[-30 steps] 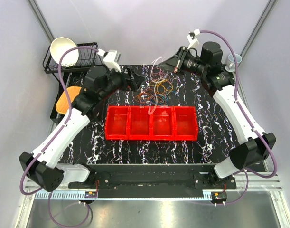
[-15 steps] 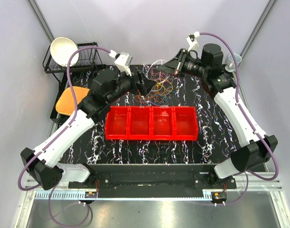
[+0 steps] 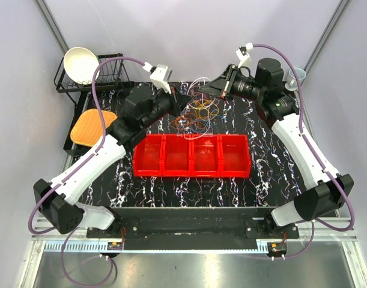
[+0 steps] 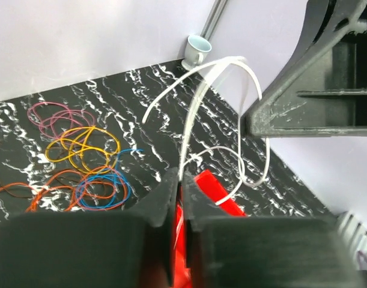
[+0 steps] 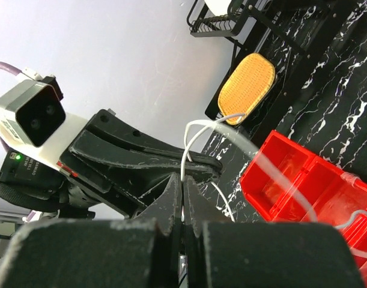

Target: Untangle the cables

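Cables on the table behind the tray row (dish rack far left, cup far right).

black tabletop with white marble veining. red plastic bin of four compartments in a row sits mid-table, long side across. just beyond its far wall: loose heap of thin cable loops, orange, yellow, blue, pink, flat on the surface. small pale cup at far right corner. orange oval pad at left edge; on the top or beside it, cannot tell.
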You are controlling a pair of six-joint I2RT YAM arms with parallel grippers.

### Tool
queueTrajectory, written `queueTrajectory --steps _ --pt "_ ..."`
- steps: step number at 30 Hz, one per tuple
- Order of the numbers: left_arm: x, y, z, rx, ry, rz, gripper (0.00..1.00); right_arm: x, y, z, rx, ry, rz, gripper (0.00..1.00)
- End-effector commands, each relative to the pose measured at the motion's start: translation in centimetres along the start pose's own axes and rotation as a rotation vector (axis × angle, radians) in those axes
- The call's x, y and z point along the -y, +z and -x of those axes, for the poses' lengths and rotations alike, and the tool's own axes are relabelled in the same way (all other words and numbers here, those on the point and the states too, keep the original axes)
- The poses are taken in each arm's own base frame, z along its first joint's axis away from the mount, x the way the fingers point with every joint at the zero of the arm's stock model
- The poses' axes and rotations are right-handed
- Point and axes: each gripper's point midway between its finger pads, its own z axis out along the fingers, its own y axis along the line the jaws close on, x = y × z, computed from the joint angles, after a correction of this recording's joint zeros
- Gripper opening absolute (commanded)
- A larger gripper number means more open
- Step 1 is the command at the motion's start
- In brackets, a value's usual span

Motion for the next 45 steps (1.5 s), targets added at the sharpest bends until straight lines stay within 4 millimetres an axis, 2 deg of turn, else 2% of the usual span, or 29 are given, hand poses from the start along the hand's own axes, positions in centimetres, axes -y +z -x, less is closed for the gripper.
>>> queueTrajectory --steps 1,2,3,4,6,7,8,10,13,17,20,23,24,25,28,31,35,42,45 --pt "2.1 -1.7 5.7 0.17 0.009 -0.043 0.0 -2.3 -1.4 0.0 0.025 -0.042 0.033 0.0" --pt "1.7 -2.4 6.7 0.195 0.026 -0.009 0.0 -1.7 -1.5 -0.1 0.036 -0.036 0.0 0.0" --pt "0.4 -3.2 7.4 0.214 0.031 0.074 0.0 -0.9 -2.1 -0.3 0.044 -0.035 -0.053 0.0" --pt "-0.2 -4.7 7.6 0.198 0.044 0.127 0.0 1.1 -2.3 0.2 0.104 -0.026 -0.155 0.0" --pt "-1.6 -6.9 9.7 0.232 0.086 0.237 0.0 3.3 -3.6 0.2 0.16 -0.005 -0.285 0.0" --pt "-2.0 -8.5 9.8 0.212 0.101 0.274 0.0 5.9 -4.1 0.2 0.209 0.01 -0.386 0.0" --pt "-2.0 -9.6 10.8 0.227 0.12 0.294 0.0 7.1 -4.6 0.1 0.228 0.021 -0.432 0.0" --pt "-2.5 -11.8 11.3 0.231 0.131 0.338 0.0 9.2 -5.2 -0.4 0.251 0.051 -0.509 0.0" --pt "-2.5 -14.4 12.4 0.262 0.13 0.369 0.0 10.6 -4.4 -1.4 0.214 0.096 -0.525 0.0" --pt "-3.6 -16.4 12.6 0.283 0.122 0.442 0.0 12.4 -2.8 -2.8 0.132 0.163 -0.539 0.0" --pt "-4.5 -17.5 12.5 0.286 0.126 0.498 0.0 13.8 -2.6 -3.6 0.096 0.191 -0.583 0.0" --pt "-4.3 -17.7 12.2 0.277 0.13 0.484 0.0 14.3 -2.1 -4.6 0.047 0.213 -0.578 0.0" --pt "-4.3 -17.8 12.0 0.267 0.131 0.48 0.0 14.0 -1.9 -4.9 0.024 0.221 -0.559 0.04" --pt "-4.3 -17.7 11.9 0.261 0.128 0.479 0.0 13.9 -1.7 -5.2 0.008 0.228 -0.549 0.24" --pt "-4.6 -17.7 11.1 0.231 0.123 0.49 0.0 13.8 -1.2 -5.7 -0.036 0.245 -0.532 0.61" --pt "-5.2 -18.2 10.2 0.201 0.112 0.527 0.0 14.2 -1.4 -5.6 -0.037 0.236 -0.561 0.76" --pt "-6.1 -18.6 8.6 0.152 0.099 0.567 0.0 14.1 -1.8 -5.0 -0.015 0.207 -0.577 0.77" --pt "-9.3 -19.0 3.4 0.032 0.109 0.695 0.0 14.7 -1.3 -5.7 -0.05 0.218 -0.569 0.76" --pt "-10.3 -18.9 1.9 0.002 0.117 0.736 0.0 14.9 -1.2 -6.0 -0.062 0.224 -0.568 0.76"
